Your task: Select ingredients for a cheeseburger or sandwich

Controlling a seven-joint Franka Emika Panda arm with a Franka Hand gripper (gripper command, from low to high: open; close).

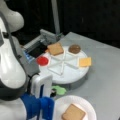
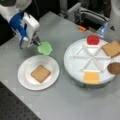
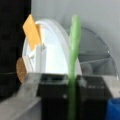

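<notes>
My gripper (image 2: 37, 43) is shut on the green lettuce (image 2: 45, 48), holding it in the air between the divided tray and the white plate (image 2: 25, 72); the lettuce (image 1: 59, 90) shows in both front views. In the wrist view the lettuce (image 3: 74, 50) stands edge-on between my fingers. One toast square (image 2: 40, 73) lies on the plate (image 1: 87, 105), also seen as toast (image 1: 73, 113). On the divided tray (image 1: 62, 75) lie a second toast square (image 1: 55, 48), the red tomato slice (image 1: 42, 60), the dark patty (image 1: 74, 48) and the orange cheese square (image 1: 85, 61).
The round divided tray (image 2: 75, 67) stands raised on the grey table. A grey box-like fixture (image 1: 46, 37) with an orange bit (image 2: 81, 28) sits behind the tray. A black perforated surface (image 2: 15, 110) lies past the table edge. My arm's white body (image 1: 10, 65) fills a front view's left.
</notes>
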